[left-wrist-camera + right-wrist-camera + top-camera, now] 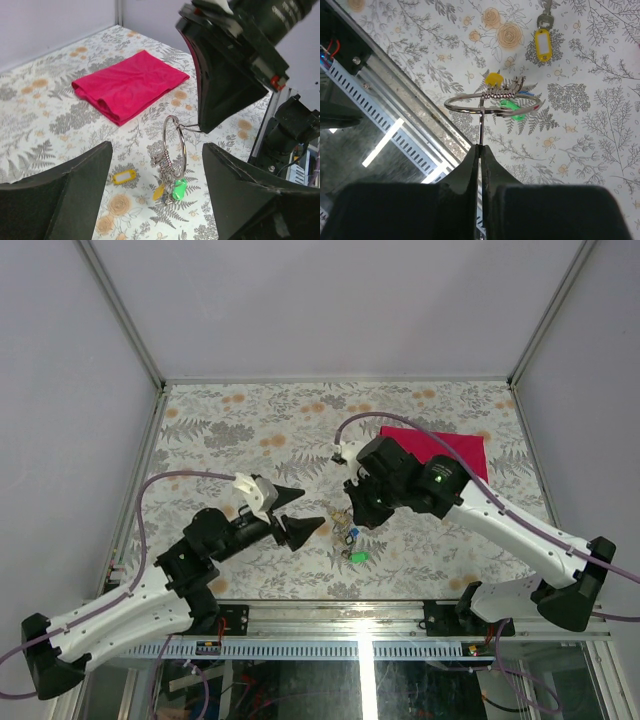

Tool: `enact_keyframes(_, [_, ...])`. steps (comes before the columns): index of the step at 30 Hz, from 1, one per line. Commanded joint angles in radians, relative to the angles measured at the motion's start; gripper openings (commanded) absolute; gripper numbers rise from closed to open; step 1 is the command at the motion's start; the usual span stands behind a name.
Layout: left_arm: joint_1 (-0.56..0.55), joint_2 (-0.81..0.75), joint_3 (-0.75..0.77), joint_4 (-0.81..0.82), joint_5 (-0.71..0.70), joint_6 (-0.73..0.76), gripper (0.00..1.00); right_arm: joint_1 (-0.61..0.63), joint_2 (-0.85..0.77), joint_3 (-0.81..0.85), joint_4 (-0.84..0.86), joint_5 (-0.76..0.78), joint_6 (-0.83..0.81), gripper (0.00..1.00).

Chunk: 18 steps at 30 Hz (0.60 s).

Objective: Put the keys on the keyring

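My right gripper [481, 147] is shut on a thin wire stub of the silver keyring [492, 102] and holds the ring above the table. Several metal key blades bunch on the ring [175, 145]. A green-headed key [179, 189] and a yellow-headed key [159, 192] lie on the table below it. Another yellow-headed key [124, 177] lies loose on the table, also in the right wrist view [542, 40]. My left gripper [157, 150] is open and empty, its fingers either side of the ring and short of it. In the top view the grippers [305, 512] [352, 512] face each other across the ring [348, 527].
A folded red cloth [130, 84] lies on the flowered table beyond the ring, at the back right in the top view [440, 448]. The table's metal front rail [410, 135] runs in front of the ring. White walls enclose the table.
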<state>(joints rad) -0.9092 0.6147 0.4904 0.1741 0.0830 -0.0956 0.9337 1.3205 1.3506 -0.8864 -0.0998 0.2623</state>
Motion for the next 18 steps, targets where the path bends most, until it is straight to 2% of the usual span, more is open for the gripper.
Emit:
enact_keyframes(1, [-0.061, 0.024, 0.001, 0.156, 0.004, 0.187, 0.75, -0.007, -0.044, 0.112, -0.110, -0.053, 0.012, 0.00])
enact_keyframes(5, [-0.125, 0.061, 0.046, 0.144, 0.005, 0.348, 0.78, -0.006, -0.055, 0.157, -0.137, -0.067, 0.027, 0.00])
enact_keyframes(9, [-0.198, 0.096, 0.088, 0.127, -0.066, 0.508, 0.77, -0.006, -0.066, 0.178, -0.144, -0.089, 0.049, 0.00])
enact_keyframes(14, [-0.304, 0.122, 0.046, 0.241, -0.161, 0.745, 0.76, -0.007, -0.070, 0.197, -0.148, -0.139, 0.064, 0.00])
enact_keyframes(18, [-0.333, 0.159, 0.059, 0.255, -0.181, 0.849, 0.73, -0.007, -0.064, 0.214, -0.164, -0.169, 0.063, 0.00])
